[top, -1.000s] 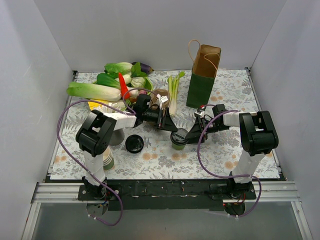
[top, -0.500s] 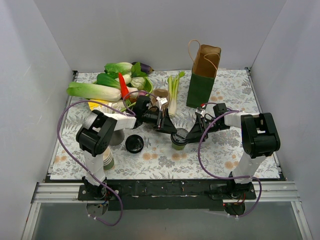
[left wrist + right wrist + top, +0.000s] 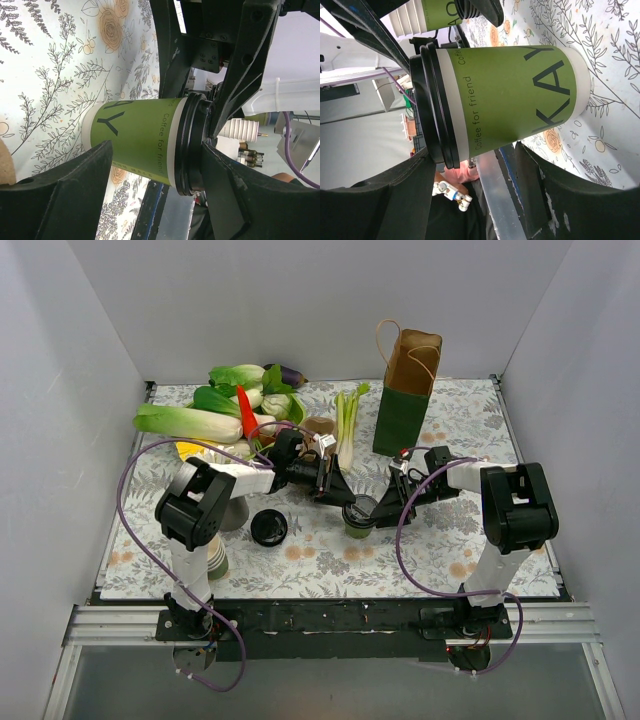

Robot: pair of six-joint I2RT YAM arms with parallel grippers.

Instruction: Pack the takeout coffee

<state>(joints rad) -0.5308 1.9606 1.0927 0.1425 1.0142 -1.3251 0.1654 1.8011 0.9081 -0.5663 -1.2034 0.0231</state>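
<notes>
The takeout coffee [image 3: 358, 516] is a green paper cup with a black lid, standing upright mid-table. It shows in the left wrist view [image 3: 145, 140] and the right wrist view [image 3: 510, 95]. My left gripper [image 3: 345, 498] reaches in from the left, jaws wide apart. In its wrist view [image 3: 157, 150] one finger lies against the lid [image 3: 192, 145] and the other is by the cup's base. My right gripper [image 3: 383, 510] is against the cup's right side, holding it. In its wrist view [image 3: 475, 150] its fingers straddle the cup from lid [image 3: 432, 105] to base and clamp it.
A green and brown paper bag [image 3: 405, 390] stands open at the back right. A loose black lid [image 3: 268, 527] lies left of the cup. A stack of green cups [image 3: 215, 555] and a grey cup [image 3: 232, 512] stand by the left arm. Vegetables [image 3: 230, 405] fill the back left.
My left gripper has closed a little at the cup's lid. The cup and my right gripper have barely moved.
</notes>
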